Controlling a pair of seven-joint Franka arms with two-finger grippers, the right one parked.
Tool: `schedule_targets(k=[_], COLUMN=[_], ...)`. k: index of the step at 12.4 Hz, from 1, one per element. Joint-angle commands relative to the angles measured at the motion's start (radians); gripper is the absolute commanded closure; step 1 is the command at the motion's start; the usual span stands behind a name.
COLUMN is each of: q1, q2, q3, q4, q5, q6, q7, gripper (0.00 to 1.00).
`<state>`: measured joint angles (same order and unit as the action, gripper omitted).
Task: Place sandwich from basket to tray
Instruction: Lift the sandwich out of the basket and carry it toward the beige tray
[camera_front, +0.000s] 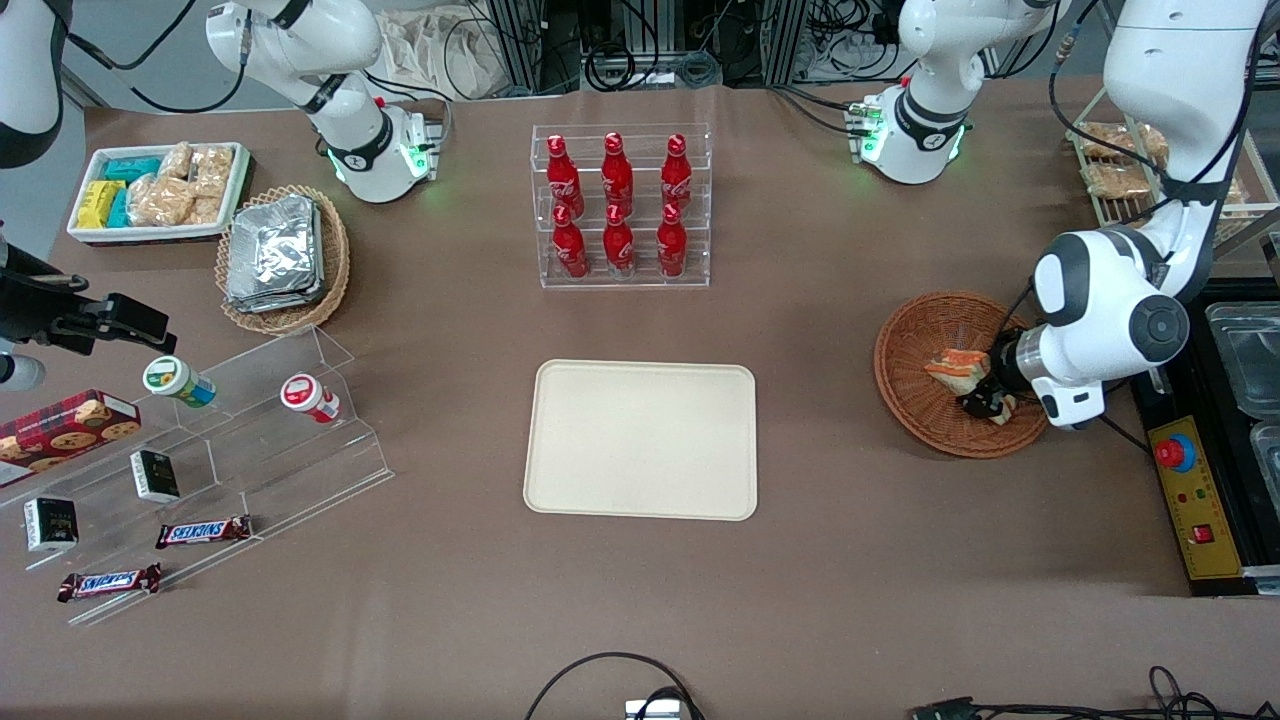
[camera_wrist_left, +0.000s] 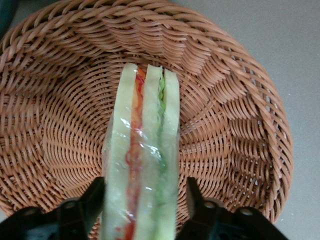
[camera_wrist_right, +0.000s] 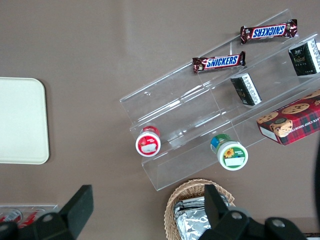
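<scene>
1. Black cable (camera_front: 610, 672) looped at the edge of the brown table (camera_front: 900, 600), nearer the front camera than the tray (camera_front: 640, 505).
2. Cream-beige, rectangular, round-cornered tray lying flat at mid-table with nothing on it.
3. Reddish-brown woven basket (camera_front: 912, 345) well apart from the tray, toward the working arm's end of the table and level with the tray's farther edge.
4. Sandwich (camera_front: 955, 368) in that basket, not on the tray: clear-wrapped, standing on edge, pale bread with an orange-red layer and a green layer showing along the cut side.
5. Gripper (camera_front: 985, 402) lowered into the basket, at the sandwich's end nearer the camera.
6. In the left wrist view, black fingers (camera_wrist_left: 95, 195) spread to either side of the sandwich, one against the wrap, the other just off it with a sliver of weave showing between; open around it, not clamped.
7. Clear rack of six red bottles (camera_front: 620, 205) farther from the camera than the tray, in line with it.
8. Clear stepped shelf (camera_front: 250, 440) toward the parked arm's end from the tray, carrying two lidded cups (camera_front: 180, 381), a cookie box (camera_front: 65, 425), small dark packs (camera_front: 155, 474) and two Snickers bars (camera_front: 203, 531).
9. Tan wicker basket of foil packs (camera_front: 285, 250) and a white bin of snacks (camera_front: 155, 190) farther from the camera than that shelf, well apart from the tray.
</scene>
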<state>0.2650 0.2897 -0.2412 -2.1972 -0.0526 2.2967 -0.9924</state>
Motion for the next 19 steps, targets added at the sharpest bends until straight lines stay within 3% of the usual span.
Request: schedule_targets(k=[1, 4, 9, 15, 19], q1=[-0.007, -0.007, -0.030, -0.243, -0.424], q2=[-0.021, -0.033, -0.009, 0.118, 0.339], q3=[-0.001, 0.000, -0.029, -0.029, -0.029], q4=[0.023, 0.152, 0.549, 0.795, 0.991], q5=[-0.003, 0.000, -0.003, 0.010, 0.008], q6=[-0.045, -0.254, -0.644, -0.675, -0.656], q7=[0.003, 0.040, 0.107, 0.404, 0.429], gripper=[1.00, 1.00, 1.00, 1.00, 1.00])
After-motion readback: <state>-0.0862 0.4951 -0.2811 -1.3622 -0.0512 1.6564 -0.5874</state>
